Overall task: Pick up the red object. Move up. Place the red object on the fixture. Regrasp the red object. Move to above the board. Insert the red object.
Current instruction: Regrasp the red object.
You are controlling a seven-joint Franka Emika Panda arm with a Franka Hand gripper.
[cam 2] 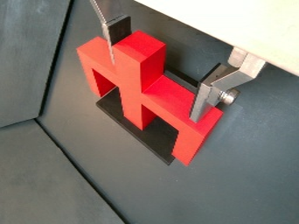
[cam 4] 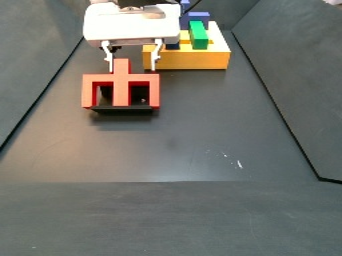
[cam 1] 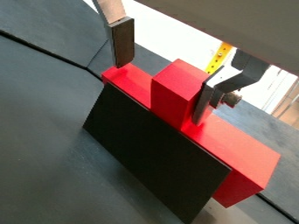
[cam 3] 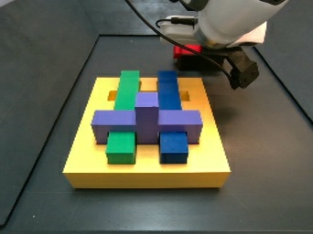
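So the red object (cam 2: pixel 142 87) is sitting on the fixture (cam 1: pixel 146 157) right now, legs down and the central stub sticking up, straight under the gripper (cam 2: pixel 156 77). The fingers (cam 1: pixel 121 40) are spread apart, one silver plate on each side of that stub, and as far as I can tell neither pad is actually touching red, though the wrist views are tight enough that I wouldn't swear to it. In a side view the gripper (cam 4: pixel 134 54) hovers just over the piece (cam 4: pixel 122 90), with the yellow board (cam 4: pixel 201 55) off behind it.

Looks like the regrasp step to me. To do it well, I'd come straight down so the pads land square on the flat sides of the stub, stay centered, then close gently. Off-center and the piece probably twists on the fixture. A straight grip matters since it has to drop into the board's slot (cam 3: pixel 193 93) next to the purple cross block (cam 3: pixel 146 117).
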